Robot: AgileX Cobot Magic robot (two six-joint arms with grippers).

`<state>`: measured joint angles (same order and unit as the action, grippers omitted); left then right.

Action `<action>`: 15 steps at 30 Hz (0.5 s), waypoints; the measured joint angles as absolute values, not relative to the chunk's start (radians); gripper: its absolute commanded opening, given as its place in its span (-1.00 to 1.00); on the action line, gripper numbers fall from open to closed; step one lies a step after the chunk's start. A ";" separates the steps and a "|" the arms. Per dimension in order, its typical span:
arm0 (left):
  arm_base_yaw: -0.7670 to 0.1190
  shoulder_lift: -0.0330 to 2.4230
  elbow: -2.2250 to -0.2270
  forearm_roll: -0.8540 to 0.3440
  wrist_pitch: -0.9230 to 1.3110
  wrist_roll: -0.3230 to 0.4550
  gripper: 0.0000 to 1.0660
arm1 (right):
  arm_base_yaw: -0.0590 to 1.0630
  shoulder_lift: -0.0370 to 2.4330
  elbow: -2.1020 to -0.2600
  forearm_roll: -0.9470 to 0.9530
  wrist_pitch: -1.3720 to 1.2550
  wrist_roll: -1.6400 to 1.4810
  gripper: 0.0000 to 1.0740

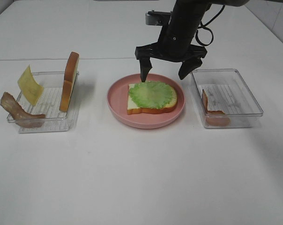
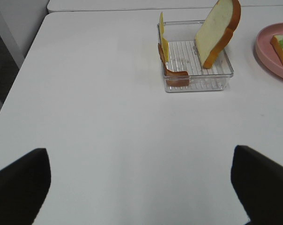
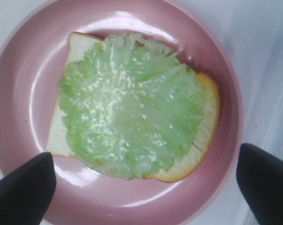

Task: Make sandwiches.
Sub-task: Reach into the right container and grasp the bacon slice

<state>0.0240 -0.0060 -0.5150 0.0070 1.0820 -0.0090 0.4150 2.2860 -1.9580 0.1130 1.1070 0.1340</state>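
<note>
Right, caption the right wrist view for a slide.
Open right gripper hovers over lettuce lying on a bread slice in the pink plate.

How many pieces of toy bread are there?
2. One white toy bread slice lies on the round pink plate under the ruffled green lettuce leaf; the other slice stands on edge in the left clear plastic tray. None looks hidden.

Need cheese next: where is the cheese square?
Exterior high view: the cheese square stands on edge at the left end of the left tray, beside a bacon strip, left of the upright bread slice.
</note>
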 measured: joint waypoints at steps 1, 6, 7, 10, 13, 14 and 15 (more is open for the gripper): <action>0.024 -0.006 -0.515 0.007 1.082 -0.009 0.92 | 0.415 2.286 -1.958 0.113 1.107 0.134 0.84; 0.024 -0.006 -0.515 0.007 1.082 -0.009 0.92 | 0.414 2.258 -1.958 0.065 1.156 0.140 0.84; 0.024 -0.006 -0.515 0.009 1.082 -0.009 0.92 | 0.414 2.247 -1.958 0.057 1.179 0.140 0.84; 0.024 -0.006 -0.515 0.009 1.082 -0.009 0.92 | 0.414 2.227 -1.958 0.050 1.210 0.140 0.84; 0.024 -0.006 -0.515 0.010 1.082 -0.009 0.92 | 0.408 2.219 -1.958 0.047 1.215 0.140 0.84; 0.024 -0.006 -0.515 0.010 1.082 -0.009 0.92 | 0.408 2.219 -1.958 0.047 1.215 0.140 0.84; 0.024 -0.006 -0.515 0.013 1.082 -0.009 0.92 | 0.404 2.215 -1.957 0.047 1.215 0.142 0.83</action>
<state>0.0240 -0.0060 -0.5150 0.0130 1.0820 -0.0090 0.4040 2.2150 -1.9570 0.0470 1.2150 0.1420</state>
